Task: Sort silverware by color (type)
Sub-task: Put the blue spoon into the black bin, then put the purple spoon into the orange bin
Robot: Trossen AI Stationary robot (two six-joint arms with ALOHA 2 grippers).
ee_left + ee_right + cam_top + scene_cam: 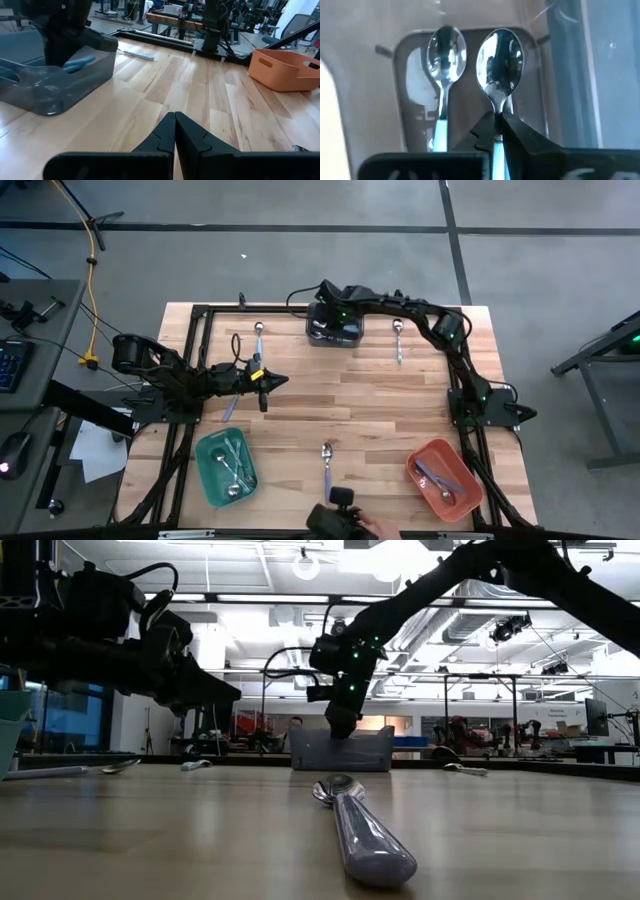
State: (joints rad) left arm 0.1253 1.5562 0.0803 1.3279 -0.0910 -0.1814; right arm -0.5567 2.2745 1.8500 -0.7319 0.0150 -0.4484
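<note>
My right gripper (496,117) reaches down into the dark grey bin (333,328) at the table's far middle, shut on a spoon with a light blue handle (500,55). A second light blue spoon (446,55) lies on the bin's floor beside it. My left gripper (275,381) hovers shut and empty over the table's left middle. Loose spoons lie flat on the table: one far left (259,335), one far right (398,340), a lavender one near the front (327,462), and one under the left arm (230,405). My right gripper pinches the spoon's neck (497,107), just below the bowl, between its two fingers. They come steeply from above, slanting into the bin, and lie along the spoon. The bowl sticks out beyond the fingertips. Whether it rests on the bin floor I cannot tell.
A green bin (226,468) with silver spoons stands at the near left, and an orange-red bin (445,478) with lavender spoons at the near right. A person's hand (378,528) shows at the table's front edge. Black frame rails (190,360) run along the sides.
</note>
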